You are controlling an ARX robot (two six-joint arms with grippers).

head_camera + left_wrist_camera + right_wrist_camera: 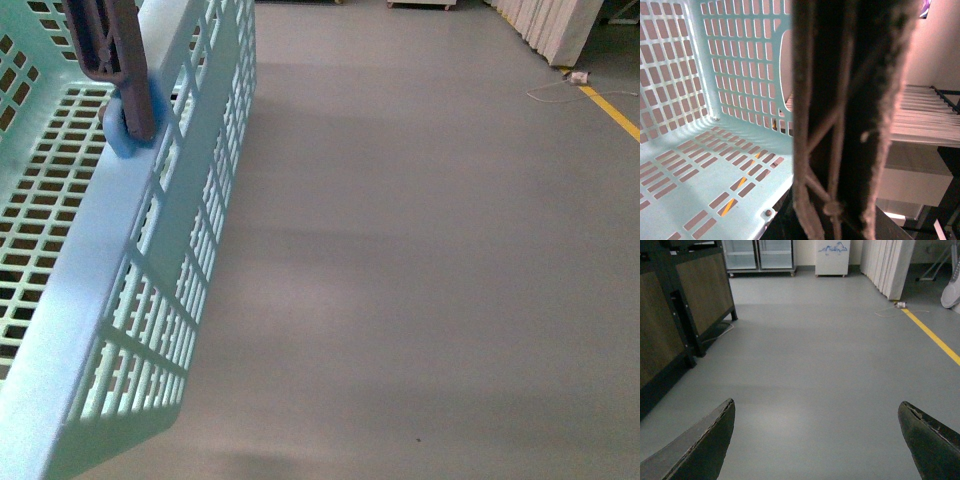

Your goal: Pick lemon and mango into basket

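Observation:
The light aqua basket [110, 300] hangs tilted at the left of the front view, above the grey floor. Its brown handle [115, 50] rises from a blue hinge on the rim. In the left wrist view the basket [700, 165] shows a bare slotted bottom and walls, with nothing inside the visible part. The handle [850, 125] fills the middle of that view, and my left gripper [835, 220] is shut on it. My right gripper [817, 440] is open over bare floor, its dark fingers [705, 445] wide apart. The lemon and the mango are out of view.
A dark wood-panelled cabinet [670, 325] stands along one side of the right wrist view, with glass-door fridges [760, 255] and a white chest [832, 255] at the far wall. White folded panels [555, 25], a loose cable [560, 90] and a yellow floor line [610, 110] lie far right.

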